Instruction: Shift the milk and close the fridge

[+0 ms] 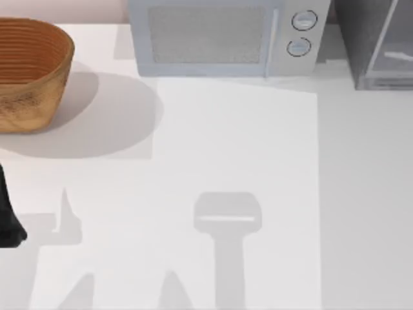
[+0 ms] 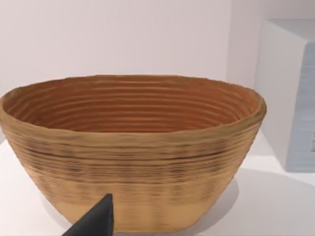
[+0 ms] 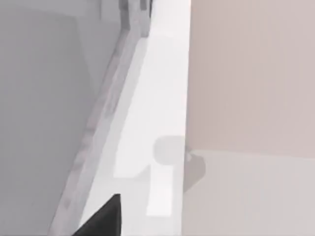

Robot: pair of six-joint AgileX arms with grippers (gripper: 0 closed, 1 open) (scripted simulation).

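The fridge, a grey cabinet with a pale frame and a glassy panel, stands at the back right corner of the table. In the right wrist view its grey side and pale edge run close by, and a dark part of my right gripper sits just beside that edge. My left gripper is a dark shape at the table's left edge, in front of the basket. The left wrist view shows a dark part of my left gripper low before the basket's wall. The milk is out of view.
A woven brown basket stands at the back left and looks empty inside. A pale microwave with two round knobs sits at the back middle. Bare white table spreads across the middle and front.
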